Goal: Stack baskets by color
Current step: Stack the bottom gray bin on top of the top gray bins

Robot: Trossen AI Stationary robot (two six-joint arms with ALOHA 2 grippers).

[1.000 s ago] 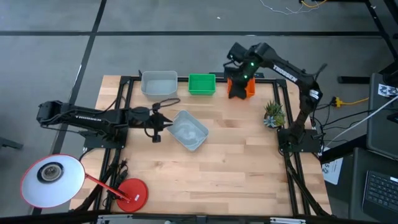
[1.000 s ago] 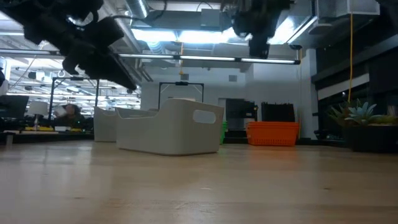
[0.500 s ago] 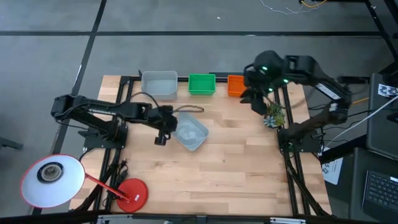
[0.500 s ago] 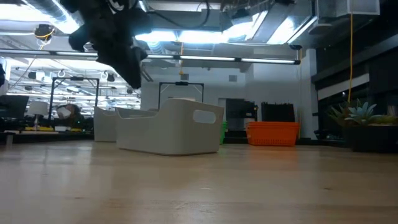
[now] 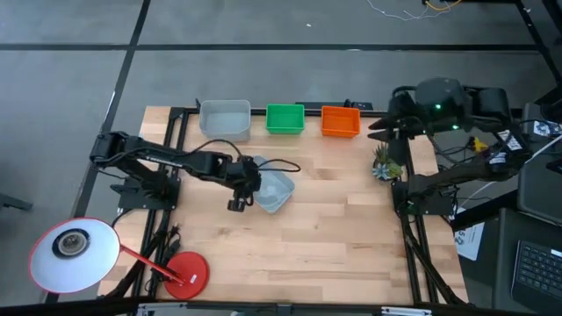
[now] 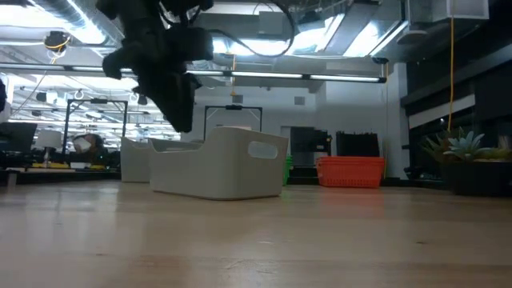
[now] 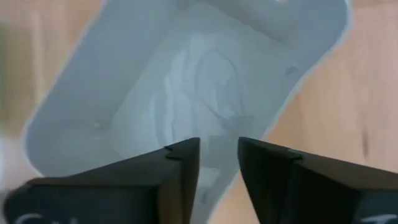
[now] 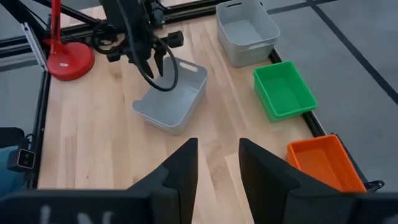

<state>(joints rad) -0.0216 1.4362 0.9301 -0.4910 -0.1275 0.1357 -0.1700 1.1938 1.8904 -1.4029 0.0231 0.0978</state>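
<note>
Centrally in the high view, the left gripper hovers over the loose grey basket, fingers parted, nothing held. Along the frame's top sit a grey basket, a green basket and an orange basket. At upper right, the right gripper waits with fingers spread.

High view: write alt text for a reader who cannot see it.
The left gripper, open, hovers at a tilted light grey plastic basket mid-table. Along the far edge sit a grey basket, a green basket and an orange basket; the right gripper waits to the right of them.
</note>
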